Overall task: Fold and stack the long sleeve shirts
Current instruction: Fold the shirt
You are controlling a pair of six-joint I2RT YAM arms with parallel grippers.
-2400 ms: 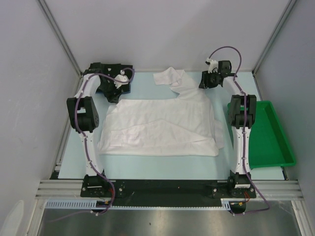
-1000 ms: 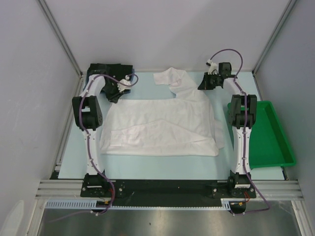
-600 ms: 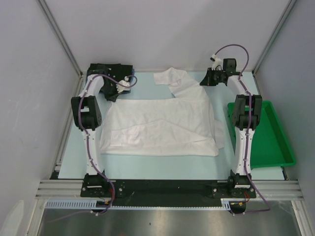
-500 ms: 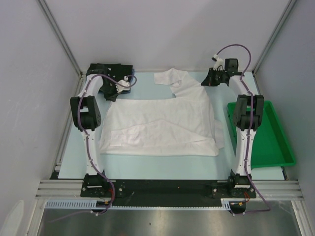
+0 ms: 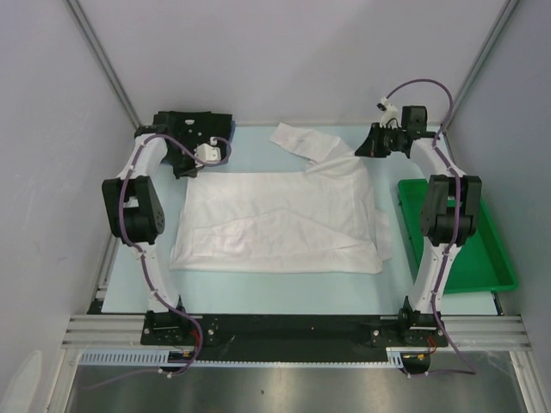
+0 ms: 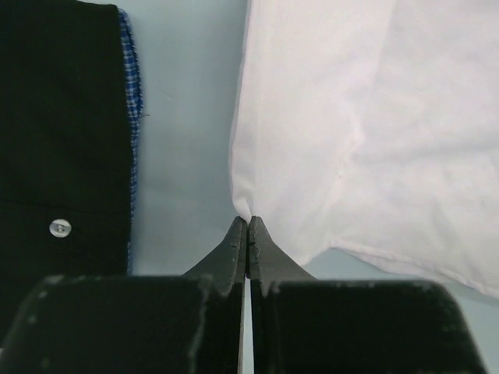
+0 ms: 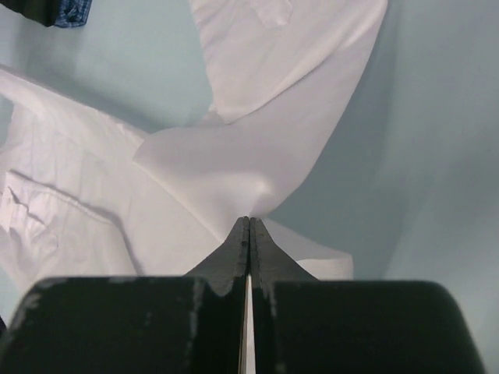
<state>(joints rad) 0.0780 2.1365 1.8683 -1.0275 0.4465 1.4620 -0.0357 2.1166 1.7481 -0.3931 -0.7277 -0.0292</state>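
Both arms had swung their elbows outward since the earlier frames, the left toward the left wall and the right over the green tray [image 5: 479, 258]. Right wrist had drawn away to the far right corner. Far right corner of the white shirt [image 5: 284, 219] had gone with it and now looked pulled toward that side.

Left hand [image 6: 247, 224]: fingers pressed together, pinching the far left corner of the white shirt right at its point. Cloth fell away from the tips to the right, smooth, with a thin hem along the edge.

Right hand [image 7: 249, 223]: fingers pressed together on a raised fold of the same shirt near its far right corner. Fabric peaked up at the tips and spread out from there.

White shirt lay mid-surface between the two arms, mostly flat, creased, with diagonal folds across the body. One sleeve [image 5: 303, 140] trailed off toward the back wall, bent and lying on the surface [image 5: 258, 280]. Near right edge of the shirt was rumpled and overlapped itself.

Black shirt [image 6: 62, 140] sat at the far left corner, just beside the left hand, apart from the white shirt with a strip of bare surface between. One small white button [image 6: 59, 227] showed on it.

Blue shirt [image 6: 133, 117]: only a narrow checked strip visible along the black shirt's right edge. Could not tell how it was folded.

Green tray rested at the right side of the surface, under the right arm's elbow.
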